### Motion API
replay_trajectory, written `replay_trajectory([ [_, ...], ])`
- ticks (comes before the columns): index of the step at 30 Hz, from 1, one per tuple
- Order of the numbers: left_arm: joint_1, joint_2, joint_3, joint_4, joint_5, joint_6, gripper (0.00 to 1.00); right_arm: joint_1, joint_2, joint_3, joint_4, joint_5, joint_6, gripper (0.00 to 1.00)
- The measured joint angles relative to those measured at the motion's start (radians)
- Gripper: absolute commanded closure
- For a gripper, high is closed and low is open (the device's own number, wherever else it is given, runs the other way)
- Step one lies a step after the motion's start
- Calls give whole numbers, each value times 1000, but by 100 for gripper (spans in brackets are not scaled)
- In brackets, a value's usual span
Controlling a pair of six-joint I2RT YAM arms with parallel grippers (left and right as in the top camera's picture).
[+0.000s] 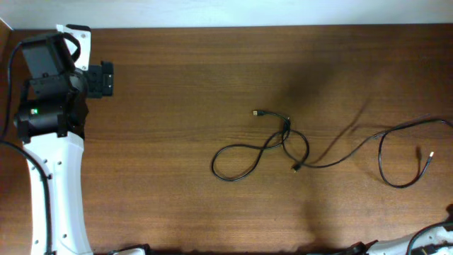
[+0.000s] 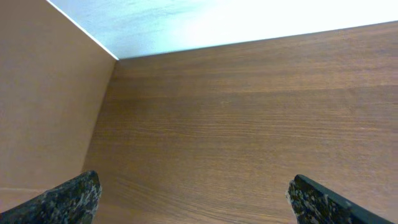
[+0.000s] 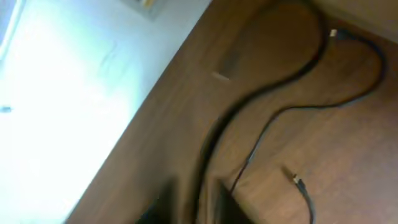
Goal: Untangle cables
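Observation:
Thin black cables (image 1: 285, 130) lie crossed in a small knot right of the table's middle, with a loop (image 1: 214, 167) running out to the left. One long cable (image 1: 368, 139) leads from the knot to the right edge and casts a separate shadow. Another loop (image 1: 381, 160) with a plug end lies at the far right. My left gripper (image 1: 106, 78) is at the far left back, open and empty, with only bare table between its fingers (image 2: 196, 199). The right wrist view is blurred. My right gripper (image 3: 196, 202) has its fingers close together with a dark cable (image 3: 249, 102) running between them.
The table's back edge meets a white wall (image 2: 217, 22). A brown side panel (image 2: 43, 106) stands to the left of my left gripper. Only part of the right arm (image 1: 433, 239) shows at the overhead view's bottom right corner. A second thin cable with a plug (image 3: 297, 182) lies beside my right gripper.

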Motion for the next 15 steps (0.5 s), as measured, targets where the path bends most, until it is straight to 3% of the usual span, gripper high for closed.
replay_trajectory([
  [1, 0, 0, 0, -2, 16, 0, 1, 16, 0, 0, -5, -10, -14, 13],
  [2, 0, 0, 0, -7, 32, 0, 1, 31, 0, 0, -18, -19, -31, 8],
  [6, -2, 0, 0, -11, 48, 0, 2, 98, 0, 0, -92, -34, -101, 1],
  [9, -4, 0, 0, -11, 68, 0, 2, 247, -15, -39, -93, -2, -153, 0],
  [11, -4, 0, 0, -11, 85, 0, 2, 458, -50, -112, -93, 156, -163, 0],
  [15, -5, 0, 0, -9, 97, 0, 2, 751, -110, -402, -89, 586, 103, 0],
])
